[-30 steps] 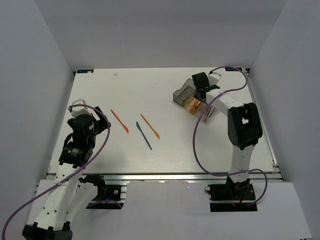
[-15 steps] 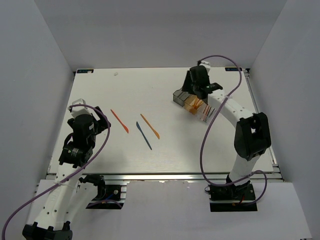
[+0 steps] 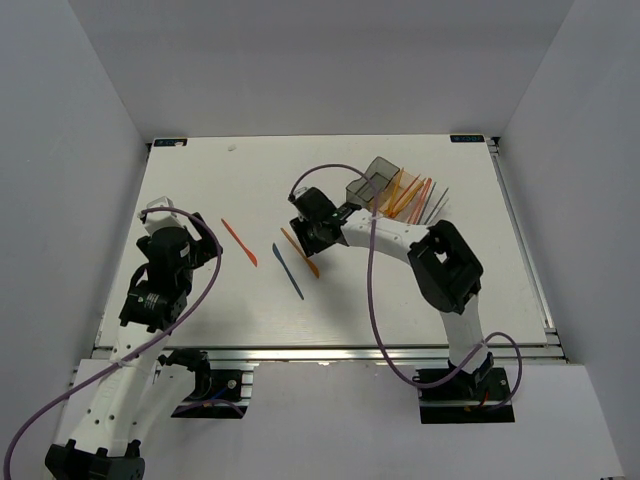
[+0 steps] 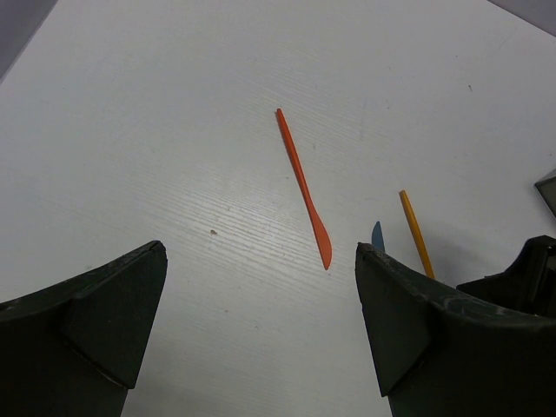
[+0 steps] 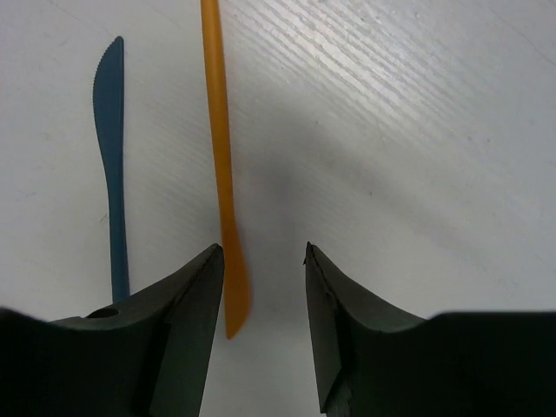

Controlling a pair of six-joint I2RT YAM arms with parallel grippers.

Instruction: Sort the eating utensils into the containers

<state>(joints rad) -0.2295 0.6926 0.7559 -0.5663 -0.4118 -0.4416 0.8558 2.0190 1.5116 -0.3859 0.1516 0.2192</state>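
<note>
Three utensils lie on the table's middle: an orange knife [image 3: 239,242], a blue knife [image 3: 288,271] and another orange knife [image 3: 300,252]. My right gripper [image 3: 308,243] is open low over the second orange knife [image 5: 217,148], whose blade end lies between the jaws near the left finger; the blue knife [image 5: 110,165] lies beside it. My left gripper [image 3: 200,238] is open and empty at the left, facing the first orange knife [image 4: 302,187]. The containers stand at the back: dark grey [image 3: 370,183], orange [image 3: 398,197] and clear [image 3: 428,208], with several orange utensils sticking out.
The right arm [image 3: 400,240] stretches across the table's middle from the right. Its purple cable [image 3: 372,290] loops over the near half. White walls enclose the table on three sides. The right gripper's dark body [image 4: 521,269] shows at the left wrist view's right edge.
My right arm has swung from the containers at the back right to the table's middle and now hangs over the orange knife. The left arm has not moved.
</note>
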